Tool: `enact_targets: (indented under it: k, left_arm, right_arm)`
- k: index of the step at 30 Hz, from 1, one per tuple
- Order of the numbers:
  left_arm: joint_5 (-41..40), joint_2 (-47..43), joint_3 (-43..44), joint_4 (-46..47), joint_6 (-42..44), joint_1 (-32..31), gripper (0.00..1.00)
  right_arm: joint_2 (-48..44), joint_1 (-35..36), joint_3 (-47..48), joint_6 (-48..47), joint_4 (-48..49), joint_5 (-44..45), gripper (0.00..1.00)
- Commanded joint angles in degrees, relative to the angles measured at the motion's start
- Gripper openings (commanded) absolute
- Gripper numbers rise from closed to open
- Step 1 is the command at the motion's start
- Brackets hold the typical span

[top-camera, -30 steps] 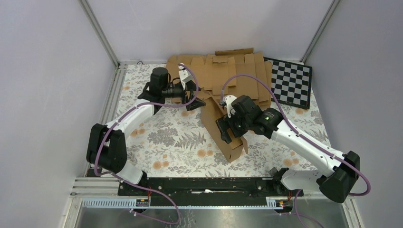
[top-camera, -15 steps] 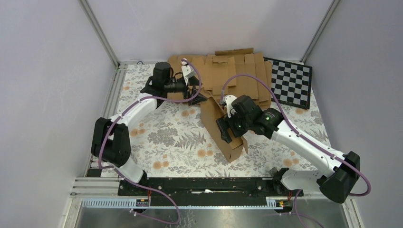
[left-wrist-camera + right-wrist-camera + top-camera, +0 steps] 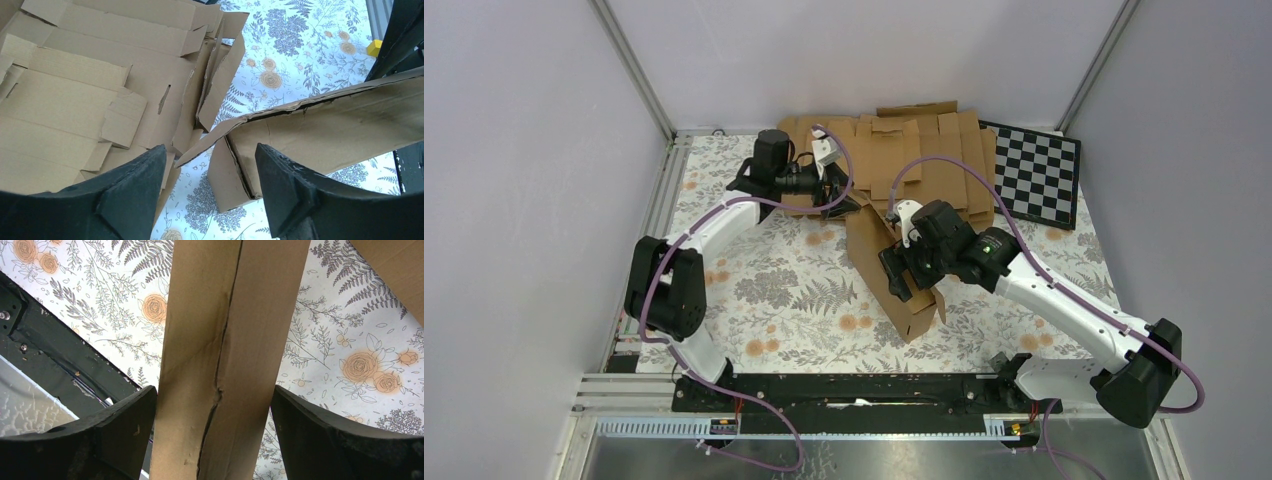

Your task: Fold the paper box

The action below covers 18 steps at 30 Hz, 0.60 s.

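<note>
The paper box (image 3: 902, 295) is a partly folded brown cardboard piece that stands tilted on the floral mat, running from the pile's near edge toward the front. My right gripper (image 3: 904, 272) is shut on its doubled side wall; in the right wrist view the creased wall (image 3: 225, 340) fills the gap between the fingers (image 3: 120, 430). My left gripper (image 3: 842, 190) is open at the box's far end. In the left wrist view the box's end corner (image 3: 310, 130) lies beyond the spread fingers (image 3: 135, 195), untouched.
A pile of flat brown cardboard blanks (image 3: 914, 150) lies at the back, also in the left wrist view (image 3: 75, 90). A black-and-white checkerboard (image 3: 1039, 175) lies at the back right. Enclosure walls and rails ring the floral mat (image 3: 784, 290). A small yellow item (image 3: 374, 47) shows on the mat.
My left arm has swung its elbow and wrist toward the back, and the gripper has shifted slightly toward the pile. The right arm and the box have not moved.
</note>
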Motion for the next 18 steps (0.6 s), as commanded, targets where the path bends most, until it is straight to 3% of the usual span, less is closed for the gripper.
enact_targets:
  k: [1,3,14,18]
  left_arm:
    - [0.5,0.0,2.5,4.3,-2.5,-1.2,0.66]
    - [-1.1,-0.3,2.3,4.3,-2.9,-2.3,0.55]
    - [-10.8,-6.4,-2.2,5.2,-8.5,-5.9,0.22]
    - [-13.5,-7.7,-2.3,4.7,-11.7,-6.2,0.05]
  right_arm:
    - [0.3,0.4,1.2,-0.3,0.9,-1.7,0.89]
    - [0.5,0.4,1.4,-0.3,1.0,-1.7,0.89]
    - [0.4,0.4,1.2,0.0,1.1,-1.0,0.84]
    - [0.2,0.4,1.0,0.2,1.1,-0.7,0.83]
